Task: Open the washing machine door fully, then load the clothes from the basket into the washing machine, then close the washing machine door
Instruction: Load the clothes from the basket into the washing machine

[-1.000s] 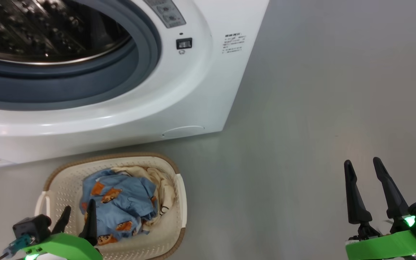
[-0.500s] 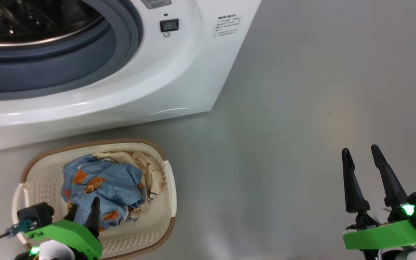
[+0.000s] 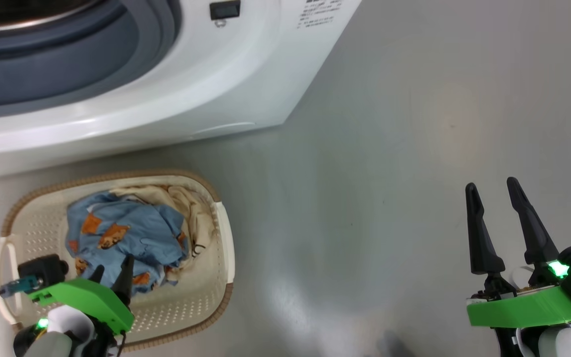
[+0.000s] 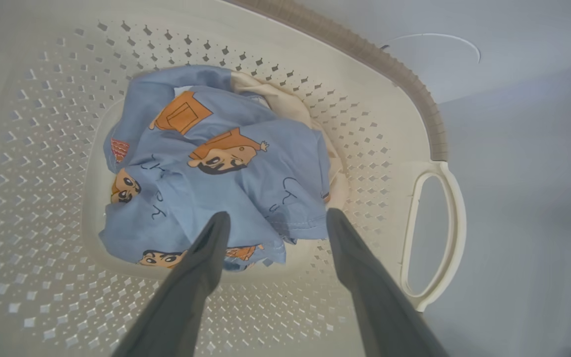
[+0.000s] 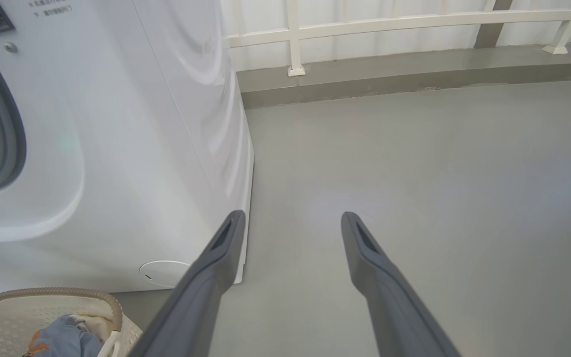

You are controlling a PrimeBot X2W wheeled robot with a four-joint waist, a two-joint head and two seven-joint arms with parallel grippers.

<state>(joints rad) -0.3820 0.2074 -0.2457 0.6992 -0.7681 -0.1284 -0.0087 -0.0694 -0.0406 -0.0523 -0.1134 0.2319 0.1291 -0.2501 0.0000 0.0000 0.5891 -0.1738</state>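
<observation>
The washing machine (image 3: 246, 74) stands at the upper left, its drum mouth open inside a grey gasket (image 3: 67, 64). The washing machine door is out of view. On the floor in front sits the basket (image 3: 223, 238), holding the clothes: a light blue garment (image 3: 117, 233) with cartoon faces lying over a cream one (image 3: 186, 208). My left gripper (image 3: 112, 270) hangs open over the basket. In the left wrist view its tips (image 4: 278, 215) straddle the near edge of the blue garment (image 4: 216, 163), with nothing held. My right gripper (image 3: 491, 186) is open over bare floor.
Grey floor (image 3: 389, 173) spreads to the right of the machine. In the right wrist view the right gripper (image 5: 293, 215) points past the machine's side panel (image 5: 186, 99) toward a white railing (image 5: 389, 22) on a low kerb. The basket's corner (image 5: 42, 295) shows at lower left.
The head camera has tilted down, so machine and basket ride higher in the picture. My left gripper has tipped down closer to the blue garment. The right gripper has moved slightly down and sideways.
</observation>
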